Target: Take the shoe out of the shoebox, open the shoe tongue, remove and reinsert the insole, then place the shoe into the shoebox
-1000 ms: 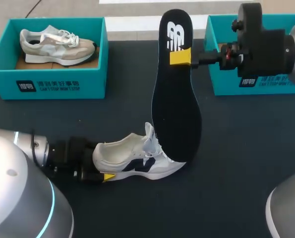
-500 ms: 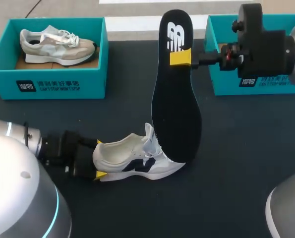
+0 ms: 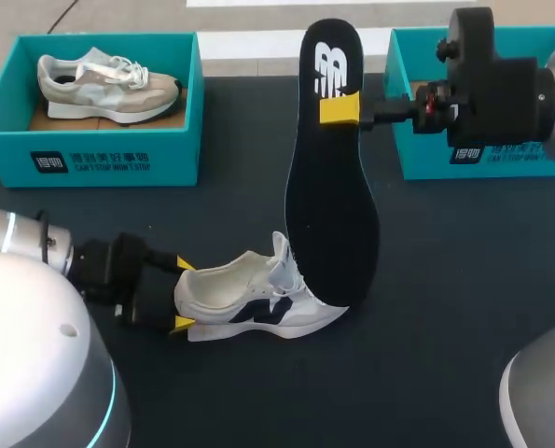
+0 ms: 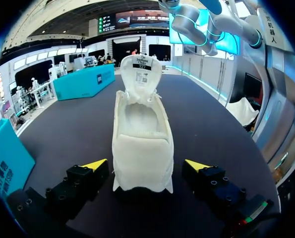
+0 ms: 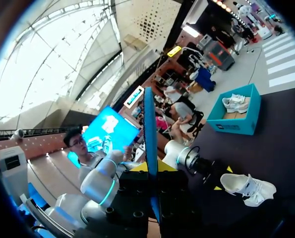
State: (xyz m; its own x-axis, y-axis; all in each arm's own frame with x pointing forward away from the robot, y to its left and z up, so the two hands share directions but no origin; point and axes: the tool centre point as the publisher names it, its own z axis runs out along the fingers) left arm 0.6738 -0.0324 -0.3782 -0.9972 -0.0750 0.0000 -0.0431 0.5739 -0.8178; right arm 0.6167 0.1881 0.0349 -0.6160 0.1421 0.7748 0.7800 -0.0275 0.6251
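A white shoe (image 3: 258, 299) with a dark side mark lies on the dark table, its heel toward my left arm. My left gripper (image 3: 184, 294) stands open at the heel, one yellow tip on each side. In the left wrist view the shoe (image 4: 142, 144) points away with its tongue raised, and the gripper (image 4: 146, 166) has a gap between each tip and the heel. The black insole (image 3: 331, 187) hangs upright with its lower end high above the table. My right gripper (image 3: 340, 109) is shut on its upper part. The right wrist view shows the insole (image 5: 151, 148) edge-on between that gripper's (image 5: 152, 166) fingers.
A teal shoebox (image 3: 90, 159) at the back left holds a grey and beige shoe (image 3: 109, 84). A second teal shoebox (image 3: 417, 159) stands at the back right, partly hidden behind my right arm.
My left gripper has drawn back to the left along the shoe, and both its yellow tips now show beside the heel. The right arm and the insole have not moved.
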